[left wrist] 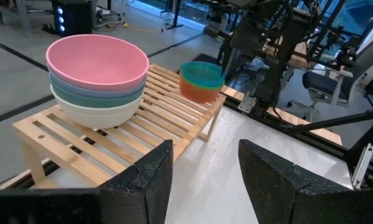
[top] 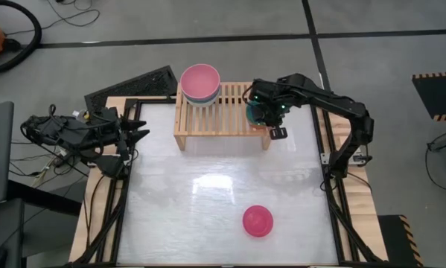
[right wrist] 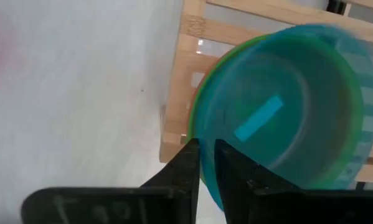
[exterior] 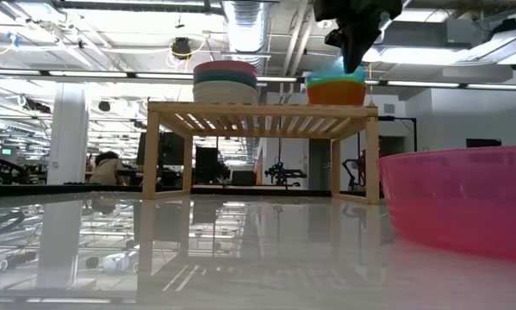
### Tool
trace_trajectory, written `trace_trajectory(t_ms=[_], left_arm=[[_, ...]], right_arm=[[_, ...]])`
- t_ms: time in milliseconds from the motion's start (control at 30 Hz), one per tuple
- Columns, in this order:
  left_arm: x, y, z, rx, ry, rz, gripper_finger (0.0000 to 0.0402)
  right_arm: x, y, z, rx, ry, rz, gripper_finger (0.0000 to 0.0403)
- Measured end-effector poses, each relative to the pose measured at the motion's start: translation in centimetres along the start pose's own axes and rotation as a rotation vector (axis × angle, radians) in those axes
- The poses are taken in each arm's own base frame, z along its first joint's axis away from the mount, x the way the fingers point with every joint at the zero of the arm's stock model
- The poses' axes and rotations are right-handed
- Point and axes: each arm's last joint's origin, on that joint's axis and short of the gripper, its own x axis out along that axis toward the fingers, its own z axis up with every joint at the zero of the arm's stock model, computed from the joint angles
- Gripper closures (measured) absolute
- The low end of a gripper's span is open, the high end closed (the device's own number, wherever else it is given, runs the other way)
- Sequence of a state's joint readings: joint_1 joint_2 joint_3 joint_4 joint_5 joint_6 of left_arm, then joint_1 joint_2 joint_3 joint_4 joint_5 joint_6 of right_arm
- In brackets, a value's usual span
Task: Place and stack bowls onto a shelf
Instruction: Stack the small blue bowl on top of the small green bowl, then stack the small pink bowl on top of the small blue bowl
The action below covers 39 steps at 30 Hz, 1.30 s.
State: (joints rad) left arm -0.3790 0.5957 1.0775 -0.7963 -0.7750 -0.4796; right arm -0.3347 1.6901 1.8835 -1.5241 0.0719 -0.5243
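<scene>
The light-wood shelf (top: pixel 215 119) stands at the table's far side. On its left end sits a stack of large bowls (top: pixel 200 82), pink on top. On its right end is a stack of small bowls (exterior: pixel 335 86): orange lowest, green, and the cyan bowl (right wrist: pixel 286 112) on top. My right gripper (right wrist: pixel 206 163) is above this stack, opening around the cyan bowl's rim. A magenta bowl (top: pixel 257 221) rests on the table near the front edge. My left gripper (left wrist: pixel 202 168) waits open at the table's left edge. My right gripper is letting go of the cyan bowl's rim (right wrist: pixel 205 140) on the side toward the table's near edge, one finger inside the bowl and one outside. The fingers (exterior: pixel 352 52) come from above, pointing down. The cyan bowl sits upright, nested in the green bowl on the shelf.
The shelf's middle slats (left wrist: pixel 167 106) between the two stacks are bare. The shiny table top (top: pixel 208 186) lies open in front of the shelf, with the magenta bowl (exterior: pixel 460 198) close to the low camera. Black frame rails (top: pixel 126 193) line the table's sides.
</scene>
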Motion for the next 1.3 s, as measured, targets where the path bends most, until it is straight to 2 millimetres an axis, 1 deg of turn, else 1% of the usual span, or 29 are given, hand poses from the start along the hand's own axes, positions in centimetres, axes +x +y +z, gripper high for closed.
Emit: trace_trajectory(t_ms=[267,333,433,567,600,667,700,767,800,867,967,1033,1133,1200,1300], left_arm=[[0.0,0.0,0.0,0.0,0.0,0.0,0.0235],[0.0,0.0,0.0,0.0,0.0,0.0,0.0235],[0.0,0.0,0.0,0.0,0.0,0.0,0.0235],[0.0,0.0,0.0,0.0,0.0,0.0,0.0235],[0.0,0.0,0.0,0.0,0.0,0.0,0.0235],[0.0,0.0,0.0,0.0,0.0,0.0,0.0235],[0.0,0.0,0.0,0.0,0.0,0.0,0.0235],[0.0,0.0,0.0,0.0,0.0,0.0,0.0235],[0.0,0.0,0.0,0.0,0.0,0.0,0.0235],[0.0,0.0,0.0,0.0,0.0,0.0,0.0235],[0.0,0.0,0.0,0.0,0.003,-0.006,0.0235],[0.0,0.0,0.0,0.0,0.005,-0.011,0.0235],[0.0,-0.1,0.0,0.0,0.017,-0.034,0.0235],[0.0,-0.1,-0.1,0.0,0.023,-0.046,0.0235],[0.0,-0.1,-0.1,-0.001,0.027,-0.054,0.0235]], right_arm=[[0.0,-0.2,0.4,0.004,-0.042,-0.027,0.0322],[-0.5,-0.3,0.5,0.009,-0.056,-0.035,0.0322],[-2.3,-0.3,0.6,0.034,-0.118,-0.067,0.0321],[-5.7,0.2,0.5,0.137,-0.233,-0.107,0.0321],[-6.6,0.5,0.5,0.192,-0.269,-0.093,0.0321],[-8.2,1.5,0.7,0.29,-0.361,0.009,0.0321],[-8.8,2.3,0.6,0.323,-0.388,0.083,0.0321],[-9.3,4.6,1.1,0.338,-0.39,0.213,0.032],[-9.4,5.9,1.4,0.333,-0.37,0.245,0.032],[-9.0,8.6,2.3,0.318,-0.318,0.252,0.032],[-7.8,13.1,3.5,0.3,-0.251,0.244,0.032],[-6.9,15.9,3.6,0.319,-0.186,0.247,0.032],[-4.8,19.5,3.4,0.408,-0.057,0.259,0.0317],[-3.4,21.6,3.2,0.499,0.008,0.253,0.0307],[-1.6,23.7,3.2,0.623,0.031,0.263,0.0279]])
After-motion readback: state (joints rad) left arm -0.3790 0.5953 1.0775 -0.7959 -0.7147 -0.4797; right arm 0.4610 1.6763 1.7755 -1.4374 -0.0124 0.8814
